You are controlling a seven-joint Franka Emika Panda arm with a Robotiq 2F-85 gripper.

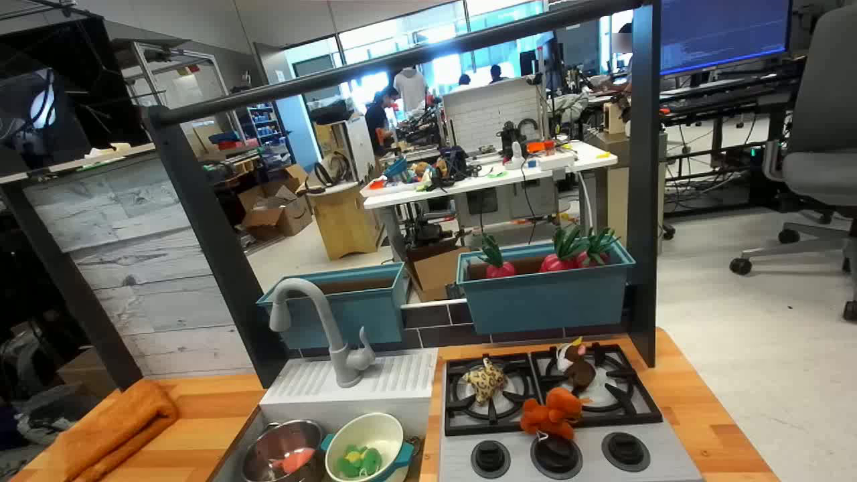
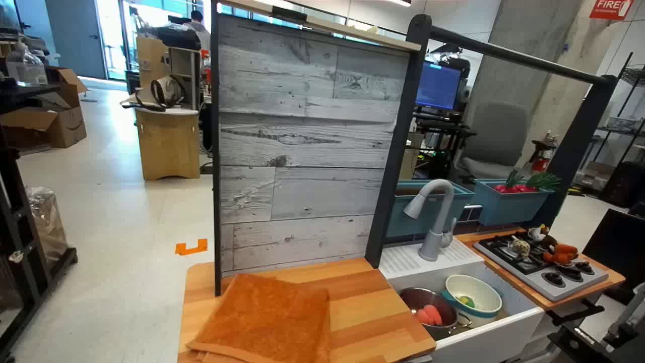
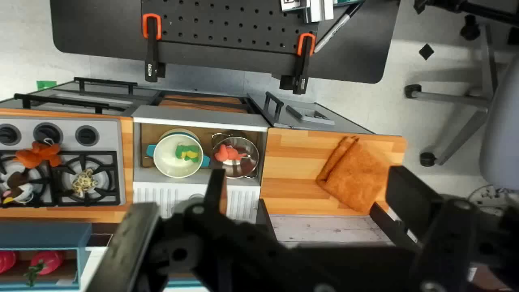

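Note:
My gripper [image 3: 308, 182] is open and empty in the wrist view, high above the play kitchen. It is not clearly seen in either exterior view. Between its fingers, far below, a folded orange towel [image 3: 354, 178] lies on the wooden counter [image 3: 290, 174]; the towel shows in both exterior views [image 1: 124, 425] [image 2: 272, 317]. In the sink, a metal pot [image 3: 248, 164] holds a pink-red toy [image 3: 227, 153]. Beside it, a white and teal pot [image 3: 170, 164] holds a green and yellow toy [image 3: 188, 153]. Nothing touches the fingers.
An orange plush [image 3: 38, 155], a leopard-print star [image 3: 84, 182] and a brown-white bird toy [image 3: 18, 186] lie on the stove [image 1: 469, 445]. A grey faucet [image 1: 331, 335], teal planters [image 1: 549, 301], wood-look panel [image 2: 302, 136] and overhead bar [image 1: 402, 57] rise around the counter.

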